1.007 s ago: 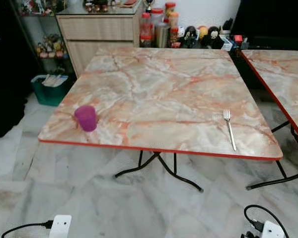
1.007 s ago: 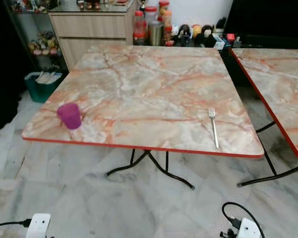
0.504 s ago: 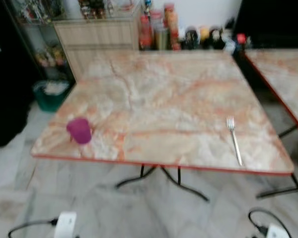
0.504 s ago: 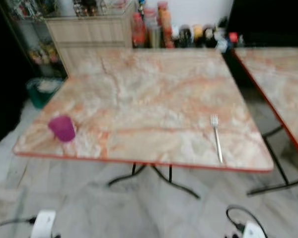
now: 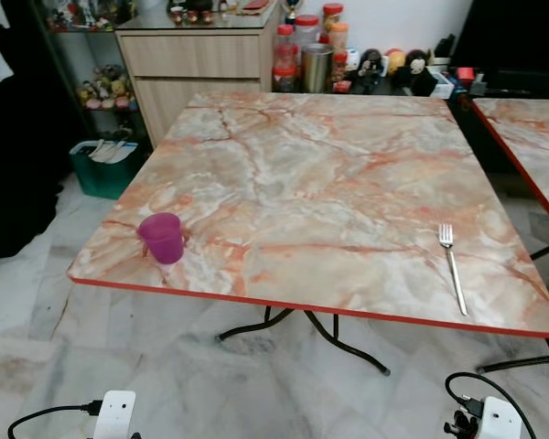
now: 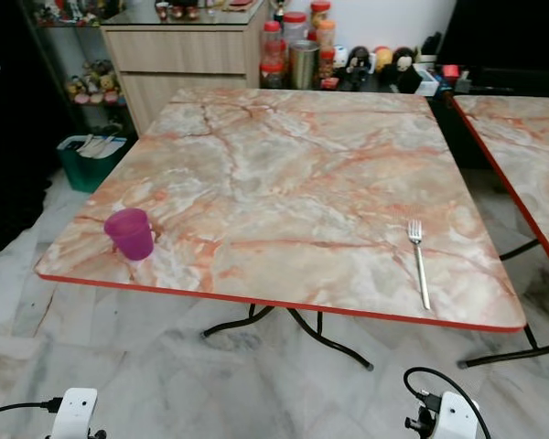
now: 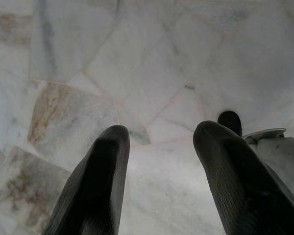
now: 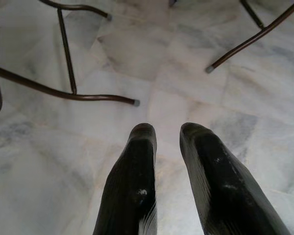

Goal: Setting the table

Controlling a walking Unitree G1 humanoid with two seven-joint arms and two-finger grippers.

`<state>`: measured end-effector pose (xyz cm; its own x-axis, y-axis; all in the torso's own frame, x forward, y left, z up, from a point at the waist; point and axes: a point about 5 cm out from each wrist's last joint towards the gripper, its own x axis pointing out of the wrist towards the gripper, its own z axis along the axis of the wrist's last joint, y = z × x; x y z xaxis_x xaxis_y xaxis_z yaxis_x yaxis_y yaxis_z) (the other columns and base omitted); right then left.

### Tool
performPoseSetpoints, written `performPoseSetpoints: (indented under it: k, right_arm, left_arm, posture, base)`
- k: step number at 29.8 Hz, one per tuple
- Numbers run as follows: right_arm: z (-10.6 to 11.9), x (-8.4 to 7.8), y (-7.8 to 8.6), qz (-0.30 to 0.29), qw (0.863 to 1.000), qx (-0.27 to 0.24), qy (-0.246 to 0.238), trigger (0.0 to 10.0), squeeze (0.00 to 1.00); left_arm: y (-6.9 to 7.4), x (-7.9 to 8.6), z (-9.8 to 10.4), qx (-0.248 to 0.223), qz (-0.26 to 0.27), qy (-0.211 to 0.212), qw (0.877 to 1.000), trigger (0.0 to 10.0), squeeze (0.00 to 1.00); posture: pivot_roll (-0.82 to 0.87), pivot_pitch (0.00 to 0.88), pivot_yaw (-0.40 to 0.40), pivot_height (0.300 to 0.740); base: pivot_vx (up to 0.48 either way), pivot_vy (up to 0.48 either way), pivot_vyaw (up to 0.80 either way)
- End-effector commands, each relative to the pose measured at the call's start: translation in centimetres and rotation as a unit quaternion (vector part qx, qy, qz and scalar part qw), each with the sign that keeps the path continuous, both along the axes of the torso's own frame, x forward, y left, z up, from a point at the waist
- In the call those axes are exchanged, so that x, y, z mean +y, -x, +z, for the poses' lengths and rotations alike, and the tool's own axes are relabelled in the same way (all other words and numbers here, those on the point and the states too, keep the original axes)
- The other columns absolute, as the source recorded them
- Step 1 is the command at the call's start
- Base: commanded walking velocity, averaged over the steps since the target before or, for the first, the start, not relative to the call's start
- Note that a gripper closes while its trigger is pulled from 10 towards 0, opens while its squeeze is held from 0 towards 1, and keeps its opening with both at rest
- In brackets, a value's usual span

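A purple plastic cup (image 5: 162, 237) stands upright near the front left corner of the marble-patterned table (image 5: 329, 174). A silver fork (image 5: 452, 265) lies flat near the table's front right edge, tines pointing away from me. My left gripper (image 7: 161, 134) hangs low over the pale stone floor, its fingers open and holding nothing. My right gripper (image 8: 167, 129) also hangs over the floor beside the table's black legs (image 8: 68, 90), its fingers close together with only a narrow slit and nothing between them. Both are well below and in front of the table.
A second marble table (image 5: 531, 137) stands at the right. Behind are a wooden cabinet (image 5: 201, 64), jars and figurines (image 5: 348, 59), and a green bin (image 5: 105, 165) on the floor at left. White housings with cables (image 5: 114, 413) sit at the bottom corners.
The whole picture has shifted and sharpened after a blurred frame, so the camera moved. The cup and fork lie where they were on the table.
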<state>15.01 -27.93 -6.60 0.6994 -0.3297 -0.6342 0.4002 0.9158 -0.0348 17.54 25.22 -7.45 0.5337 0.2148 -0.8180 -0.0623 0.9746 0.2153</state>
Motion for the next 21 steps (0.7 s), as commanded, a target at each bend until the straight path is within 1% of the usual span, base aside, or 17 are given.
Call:
performPoseSetpoints:
  k: [1, 3, 6, 8, 9, 16, 17, 19, 20, 21]
  right_arm:
    - [0.3, -0.2, -0.3, 0.015, 1.000, -0.009, 0.015, 10.0, 0.00]
    - [0.5, -0.2, -0.5, 0.026, 0.999, -0.014, 0.023, 10.0, 0.00]
    - [0.5, -0.2, -0.5, 0.025, 0.999, -0.016, 0.025, 10.0, 0.00]
    - [2.5, 0.6, 0.8, 0.047, 0.991, -0.108, 0.065, 10.0, 0.00]
    - [4.2, 1.3, 1.6, 0.059, 0.983, -0.154, 0.085, 10.0, 0.00]
    - [4.6, 1.9, 1.1, 0.057, 0.981, -0.166, 0.086, 10.0, 0.00]
    - [5.1, 2.2, 1.3, 0.058, 0.981, -0.164, 0.082, 10.0, 0.00]
    - [5.6, 2.4, 1.3, 0.058, 0.981, -0.165, 0.082, 10.0, 0.00]
    - [6.0, 2.3, 1.3, 0.056, 0.980, -0.168, 0.086, 10.0, 0.00]
    - [6.8, 1.9, 1.3, 0.047, 0.979, -0.176, 0.096, 10.0, 0.00]
  left_arm:
    - [-0.1, -0.1, 0.0, 0.004, -0.007, -0.001, 1.000, 10.0, 0.00]
    - [-0.2, -0.1, 0.0, 0.004, -0.008, 0.000, 1.000, 10.0, 0.00]
    - [-0.2, -0.1, 0.0, 0.003, -0.009, 0.000, 1.000, 10.0, 0.00]
    - [-0.2, -0.2, 0.1, 0.003, -0.009, 0.001, 1.000, 10.0, 0.00]
    - [-0.3, -0.2, 0.1, 0.003, -0.009, 0.001, 1.000, 10.0, 0.00]
    - [-0.3, -0.2, 0.0, 0.002, -0.008, 0.001, 1.000, 10.0, 0.00]
    - [-0.2, -0.2, 0.0, 0.002, -0.008, 0.001, 1.000, 10.0, 0.00]
    - [-0.2, -0.2, 0.0, 0.002, -0.008, 0.000, 1.000, 10.0, 0.00]
    - [-0.2, -0.1, 0.0, 0.003, -0.007, 0.000, 1.000, 10.0, 0.00]
    - [-0.2, -0.1, 0.0, 0.003, -0.007, -0.001, 1.000, 10.0, 0.00]
  posture:
    - [-0.01, 0.013, 0.013, 0.740]
    - [-0.01, 0.013, 0.012, 0.740]
    - [-0.02, 0.010, 0.010, 0.740]
    - [-0.02, 0.008, 0.009, 0.740]
    - [-0.02, 0.008, 0.009, 0.740]
    - [-0.02, 0.001, 0.005, 0.740]
    - [-0.02, 0.000, 0.004, 0.740]
    - [-0.02, 0.000, 0.005, 0.740]
    - [-0.02, 0.000, 0.005, 0.740]
    - [-0.02, 0.000, 0.006, 0.740]
  base:
    - [0.000, 0.000, 0.00]
    - [0.000, 0.000, 0.00]
    - [0.000, 0.000, 0.00]
    - [0.000, 0.000, 0.00]
    - [0.000, 0.000, 0.00]
    - [0.000, 0.000, 0.00]
    - [0.000, 0.000, 0.00]
    - [0.000, 0.000, 0.00]
    - [0.000, 0.000, 0.00]
    - [0.000, 0.000, 0.00]
